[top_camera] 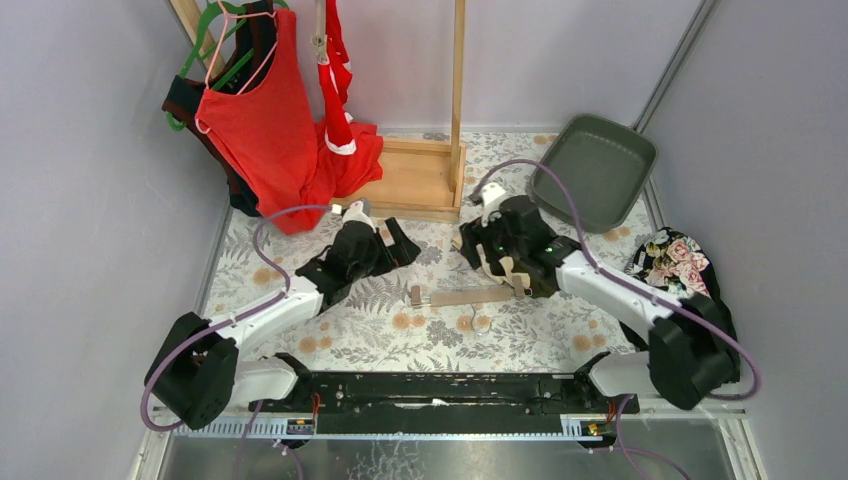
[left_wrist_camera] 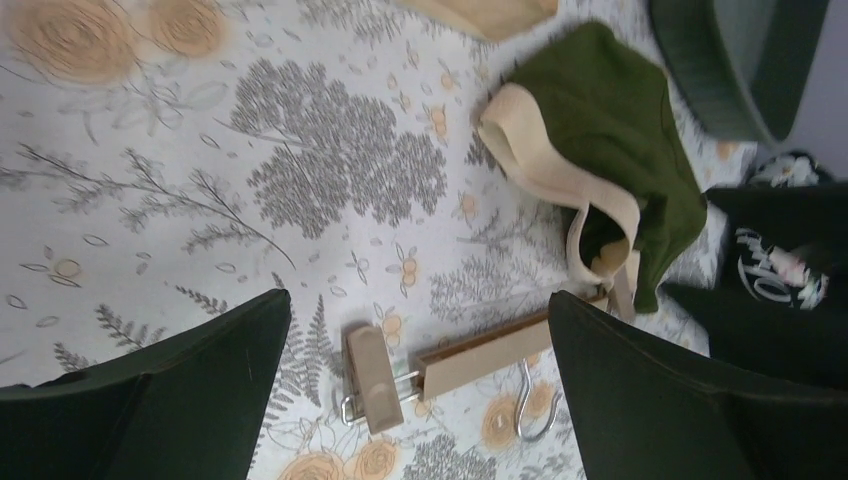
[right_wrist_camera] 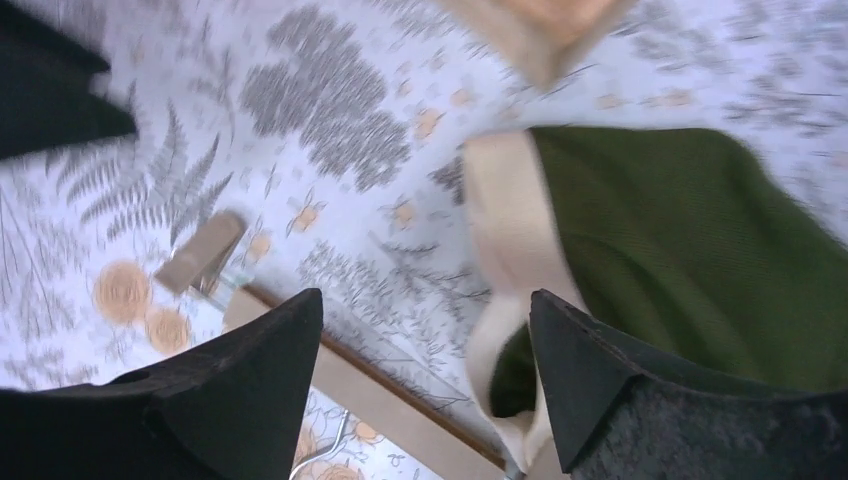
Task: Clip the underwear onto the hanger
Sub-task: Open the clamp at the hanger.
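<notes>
The dark olive underwear (left_wrist_camera: 610, 110) with its cream waistband (left_wrist_camera: 540, 160) lies crumpled on the floral table. The waistband's lower end reaches the right clip of the wooden hanger (left_wrist_camera: 490, 355), which lies flat with its left clip (left_wrist_camera: 375, 375) bare. My right gripper (right_wrist_camera: 425, 300) is open just above the waistband (right_wrist_camera: 510, 230) and the hanger bar (right_wrist_camera: 380, 400), holding nothing. My left gripper (left_wrist_camera: 417, 298) is wide open over the hanger's left clip. From above, the left gripper (top_camera: 390, 255) and the right gripper (top_camera: 487, 262) flank the hanger (top_camera: 470, 297). Red underwear (top_camera: 338, 70) hangs from the rack.
A wooden rack (top_camera: 458, 80) with a board base (top_camera: 420, 180) stands at the back. A red tank top (top_camera: 260, 120) hangs at the back left. A grey tray (top_camera: 600, 170) leans at the back right. A black floral cloth (top_camera: 675, 260) lies by the right wall.
</notes>
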Tool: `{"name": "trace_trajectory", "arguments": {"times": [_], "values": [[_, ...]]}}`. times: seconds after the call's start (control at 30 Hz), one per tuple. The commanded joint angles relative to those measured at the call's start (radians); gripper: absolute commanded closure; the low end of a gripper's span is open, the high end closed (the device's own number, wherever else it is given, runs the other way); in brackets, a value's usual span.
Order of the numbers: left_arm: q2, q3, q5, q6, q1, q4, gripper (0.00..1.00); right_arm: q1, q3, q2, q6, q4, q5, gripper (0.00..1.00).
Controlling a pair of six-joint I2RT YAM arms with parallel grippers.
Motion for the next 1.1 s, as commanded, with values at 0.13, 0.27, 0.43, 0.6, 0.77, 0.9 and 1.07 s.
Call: {"name": "trace_trajectory", "arguments": {"times": [0.13,0.27,0.43,0.6,0.77,0.9,1.07], "values": [[-0.001,0.082,-0.011,-0.046,0.099,-0.007,0.0,0.186,0.068,0.183,-0.218,-0.068,-0.102,0.03],[-0.022,0.074,0.014,-0.047,0.135,0.002,0.0,0.226,0.048,0.19,-0.256,-0.076,-0.101,0.01],[-0.038,0.05,0.048,-0.05,0.153,0.025,0.0,0.244,0.021,0.205,-0.296,-0.077,-0.128,0.0],[-0.038,0.035,0.066,-0.052,0.164,0.042,0.0,0.288,0.027,0.269,-0.315,-0.087,-0.066,0.02],[-0.045,0.032,0.074,-0.051,0.172,0.043,0.0,0.306,0.029,0.314,-0.312,-0.093,-0.015,0.05],[-0.053,0.03,0.077,-0.048,0.175,0.043,0.0,0.307,0.047,0.348,-0.308,-0.122,0.022,0.09],[-0.059,0.028,0.081,-0.043,0.185,0.038,0.0,0.307,0.079,0.426,-0.269,-0.156,0.052,0.26]]}}
